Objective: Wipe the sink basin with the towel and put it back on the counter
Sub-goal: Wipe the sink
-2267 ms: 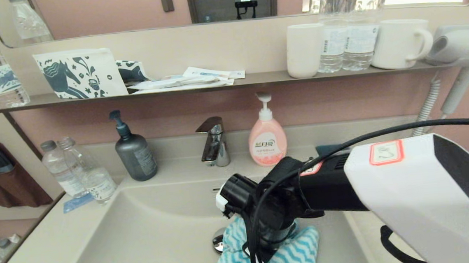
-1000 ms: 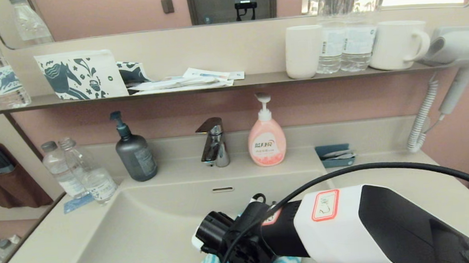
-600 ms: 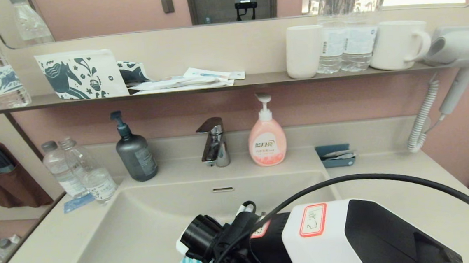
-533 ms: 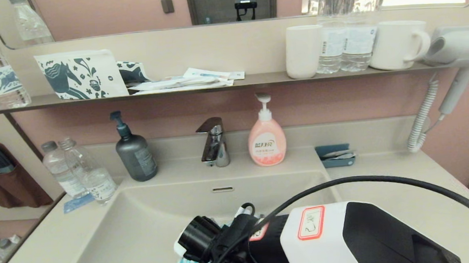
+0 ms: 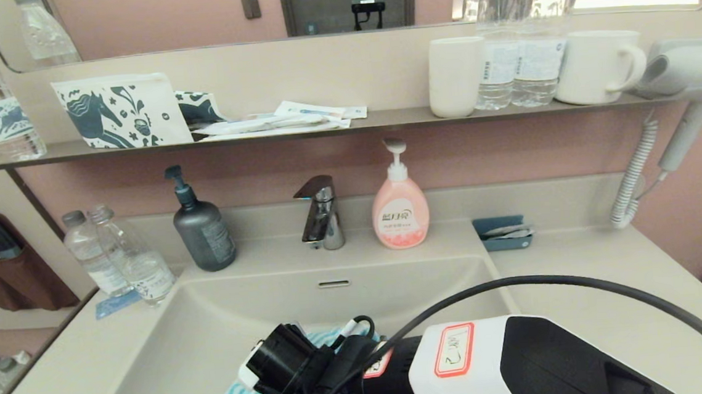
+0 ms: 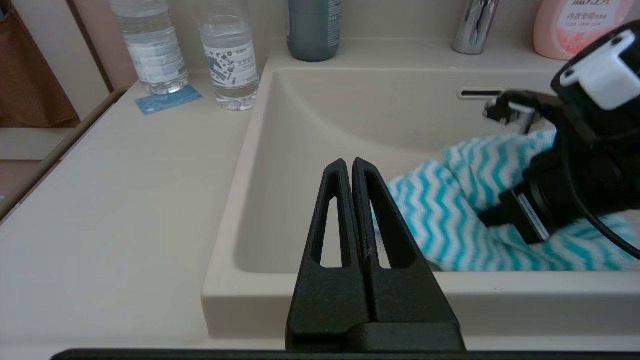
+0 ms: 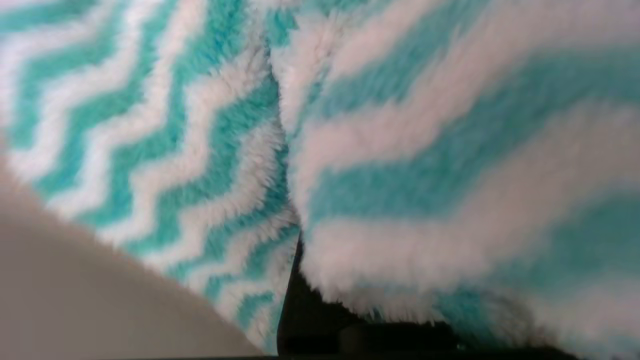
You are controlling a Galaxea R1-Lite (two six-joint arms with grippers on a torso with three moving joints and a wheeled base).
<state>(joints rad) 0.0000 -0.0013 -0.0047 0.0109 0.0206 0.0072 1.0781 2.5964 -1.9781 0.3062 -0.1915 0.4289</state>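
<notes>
Since earlier frames, right gripper (image 6: 520, 220) dragged towel (image 6: 450, 215) leftward across sink basin (image 5: 223, 317), away from faucet (image 5: 321, 214). Fingers buried in pile, apparently clamped on fold. Left gripper (image 6: 352, 167) pressed together, parked at basin's near rim. Risk: towel bunching or slipping out; wrist cable snagging faucet.

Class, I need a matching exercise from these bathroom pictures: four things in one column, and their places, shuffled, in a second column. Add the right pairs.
Things
1. fluffy turquoise-and-white zigzag towel
2. dark grey pump bottle
3. white handled mug
4. pink soap pump bottle

Places
A. on the thin grey-brown wall shelf
B. on the counter, right of the chrome faucet
C. inside the beige sink basin, under the right gripper
D. on the counter, left of the faucet

Pairs: 1-C, 2-D, 3-A, 4-B
</notes>
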